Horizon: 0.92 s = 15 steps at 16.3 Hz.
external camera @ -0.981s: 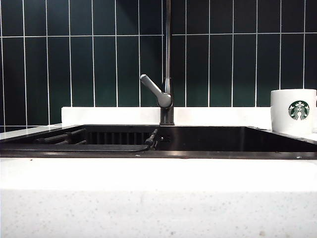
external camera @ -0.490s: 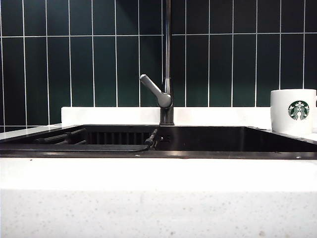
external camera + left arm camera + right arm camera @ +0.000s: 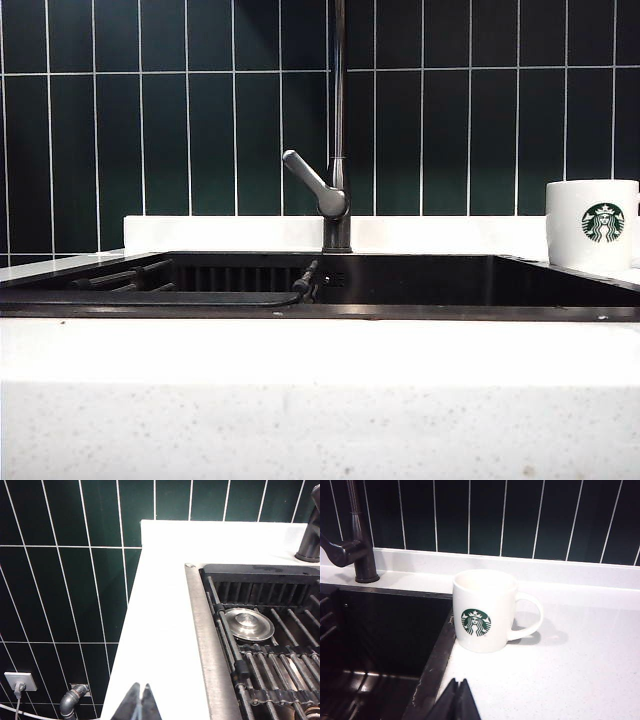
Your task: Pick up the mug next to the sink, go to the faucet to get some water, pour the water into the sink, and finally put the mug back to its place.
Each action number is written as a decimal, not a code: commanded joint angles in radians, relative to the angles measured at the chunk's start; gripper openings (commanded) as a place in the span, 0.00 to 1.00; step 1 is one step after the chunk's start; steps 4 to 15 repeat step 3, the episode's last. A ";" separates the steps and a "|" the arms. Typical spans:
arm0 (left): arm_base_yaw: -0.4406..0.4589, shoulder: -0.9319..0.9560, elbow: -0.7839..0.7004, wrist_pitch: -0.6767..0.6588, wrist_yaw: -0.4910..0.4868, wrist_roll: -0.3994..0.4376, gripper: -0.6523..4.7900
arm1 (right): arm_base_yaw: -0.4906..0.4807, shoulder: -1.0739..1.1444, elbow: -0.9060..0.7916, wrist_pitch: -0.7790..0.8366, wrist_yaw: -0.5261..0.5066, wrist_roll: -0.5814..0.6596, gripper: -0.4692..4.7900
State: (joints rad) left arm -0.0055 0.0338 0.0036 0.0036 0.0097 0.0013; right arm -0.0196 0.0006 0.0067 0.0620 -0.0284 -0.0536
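Left end effector: we are holding it pressed together beside the sink. Right end effector: pressed together, hovering near the mug, which is sitting upright on the surface, ready for grasping.

Worktop bare between right gripper, jaws closed, and mug; approach unobstructed. Mug stands just beside sink rim, handle turned away from basin. Faucet rises at sink's back edge, lever angled left. Slatted rack covers basin floor near closed left gripper.
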 commanded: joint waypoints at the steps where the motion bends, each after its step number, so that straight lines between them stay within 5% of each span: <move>1: 0.000 0.000 0.004 0.012 0.002 -0.005 0.11 | 0.002 -0.003 -0.006 0.013 0.003 0.001 0.08; 15: 0.000 0.000 0.004 0.012 0.002 -0.005 0.11 | 0.002 -0.003 -0.006 0.013 0.003 0.001 0.08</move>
